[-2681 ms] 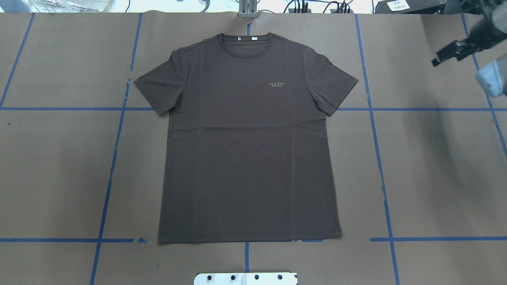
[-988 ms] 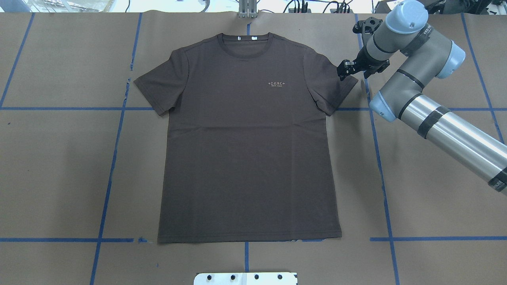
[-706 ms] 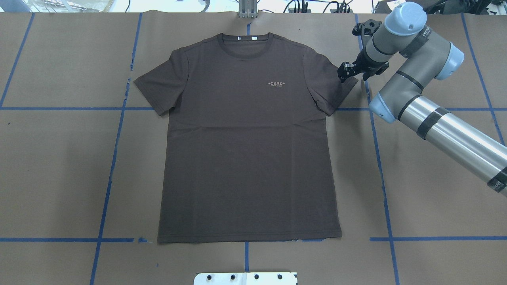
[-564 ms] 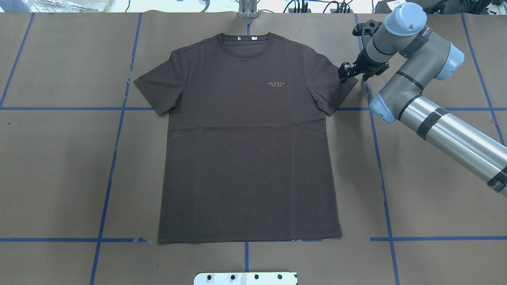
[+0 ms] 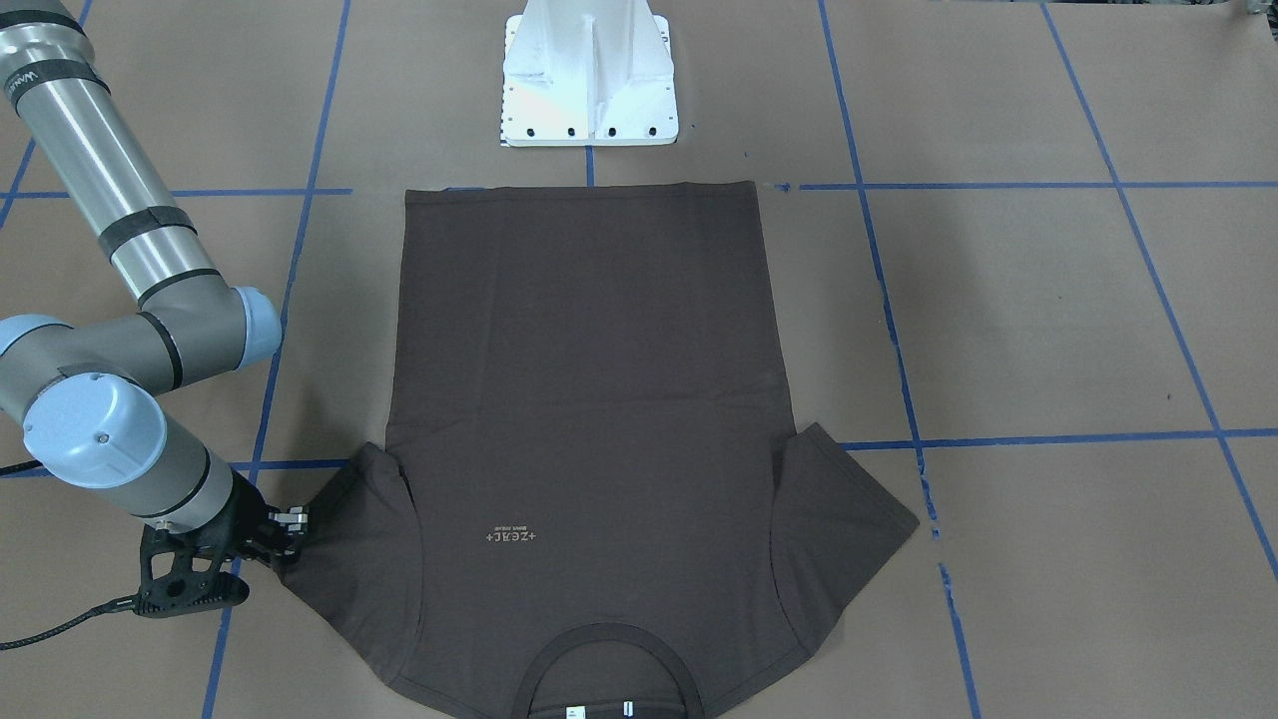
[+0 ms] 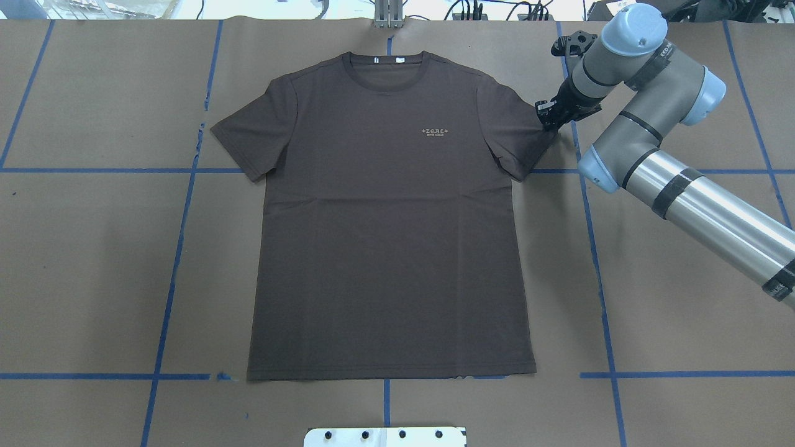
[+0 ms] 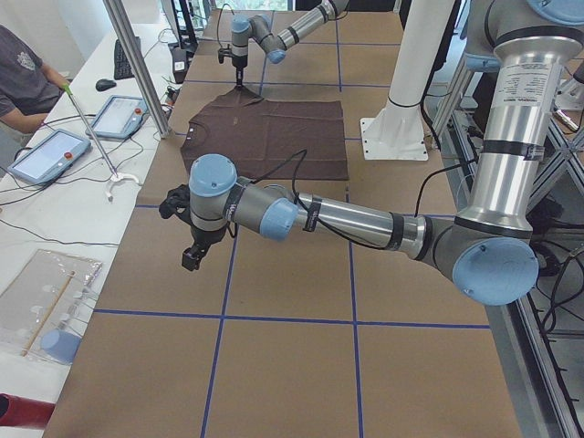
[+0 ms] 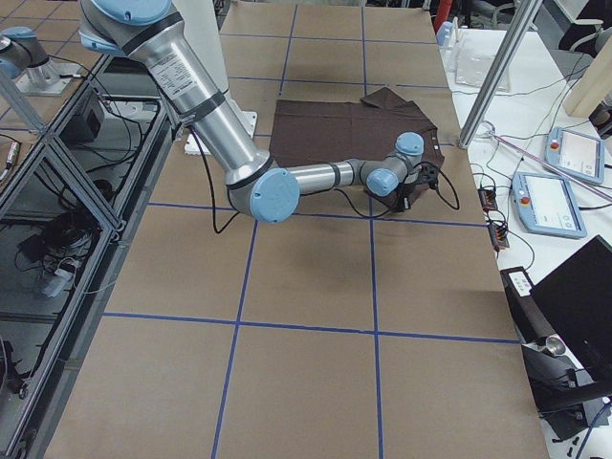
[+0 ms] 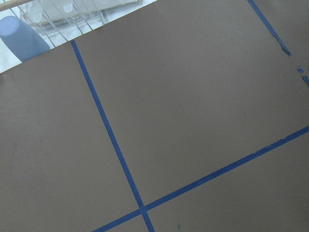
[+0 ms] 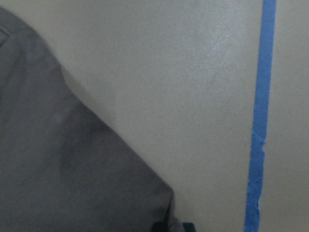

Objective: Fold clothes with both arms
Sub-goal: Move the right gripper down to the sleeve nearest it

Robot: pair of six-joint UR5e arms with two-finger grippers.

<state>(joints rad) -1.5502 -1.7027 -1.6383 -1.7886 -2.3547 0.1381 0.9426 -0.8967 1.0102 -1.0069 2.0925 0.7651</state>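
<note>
Left tool [image 7: 190, 262] shows only side-on; right tool [image 6: 546, 120] perhaps touches T-shirt [image 6: 385, 236].

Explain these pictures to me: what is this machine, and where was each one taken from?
The machine is a right arm and a left arm, each ending in a two-finger gripper. Two pictures look down from above, two look in from the sides, and two come from wrist cameras. A brown T-shirt lies flat on brown paper marked with blue tape. The right gripper is at a sleeve tip; whether it grips is unclear. The left gripper hangs over bare paper, away from the shirt.
</note>
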